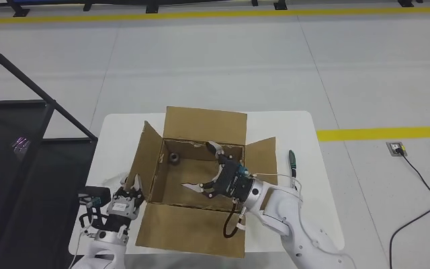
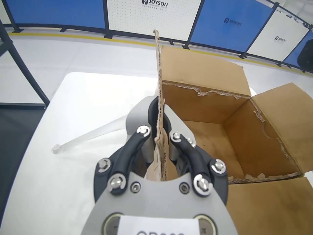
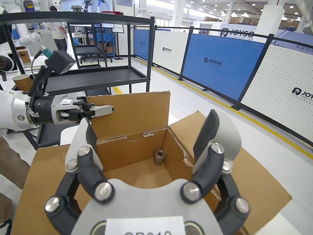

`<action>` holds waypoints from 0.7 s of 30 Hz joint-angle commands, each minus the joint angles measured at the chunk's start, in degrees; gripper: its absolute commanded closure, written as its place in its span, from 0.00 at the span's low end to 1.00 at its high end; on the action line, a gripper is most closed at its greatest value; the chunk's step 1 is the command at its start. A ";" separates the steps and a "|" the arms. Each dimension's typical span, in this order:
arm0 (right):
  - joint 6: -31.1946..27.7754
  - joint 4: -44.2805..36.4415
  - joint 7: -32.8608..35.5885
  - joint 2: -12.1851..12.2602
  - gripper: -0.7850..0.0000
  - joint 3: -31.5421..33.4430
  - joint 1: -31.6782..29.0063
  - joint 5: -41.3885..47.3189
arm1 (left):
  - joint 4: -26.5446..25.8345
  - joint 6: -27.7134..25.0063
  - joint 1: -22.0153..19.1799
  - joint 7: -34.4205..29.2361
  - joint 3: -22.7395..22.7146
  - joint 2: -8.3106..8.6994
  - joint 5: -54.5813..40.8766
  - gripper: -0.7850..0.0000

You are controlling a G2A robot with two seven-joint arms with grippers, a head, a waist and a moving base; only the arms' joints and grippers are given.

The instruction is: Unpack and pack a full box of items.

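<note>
An open cardboard box [image 1: 205, 122] stands in the middle of the white table [image 1: 117, 134], all its flaps spread. One small metal cylinder [image 1: 173, 159] stands upright in a far corner of the box floor [image 3: 159, 157]. My left gripper [image 1: 134, 183] is at the box's left side, shut on the upright left flap [image 2: 158, 69], which runs edge-on between its fingers [image 2: 137, 118]. My right gripper [image 1: 199, 166] hangs open over the box interior, nothing between its fingers [image 3: 212, 128]. In the right wrist view the cylinder lies ahead of it and the left gripper [image 3: 102, 110] shows on the flap.
A dark-handled tool [image 1: 293, 161] lies on the table to the right of the box. A black metal rack [image 1: 27, 134] stands just left of the table. A thin pale object [image 2: 73, 140] lies on the table beside my left gripper.
</note>
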 commanded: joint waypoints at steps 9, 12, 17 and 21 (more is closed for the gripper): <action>1.50 3.57 4.20 -0.46 0.00 -0.83 2.04 1.00 | 1.17 -2.18 1.33 2.37 0.11 -0.42 1.71 1.00; 3.83 4.90 11.56 -1.13 0.00 -2.92 4.06 1.66 | 2.36 -4.69 1.49 1.16 -1.03 -0.48 -1.99 1.00; 5.89 10.22 25.88 -2.98 0.00 -7.56 10.21 6.07 | 4.94 -9.81 1.89 -0.36 -3.82 -0.36 -6.47 1.00; 6.03 13.10 30.30 -3.97 0.00 -9.09 13.32 9.77 | 6.51 -11.81 2.21 -0.63 -5.82 -0.33 -8.38 1.00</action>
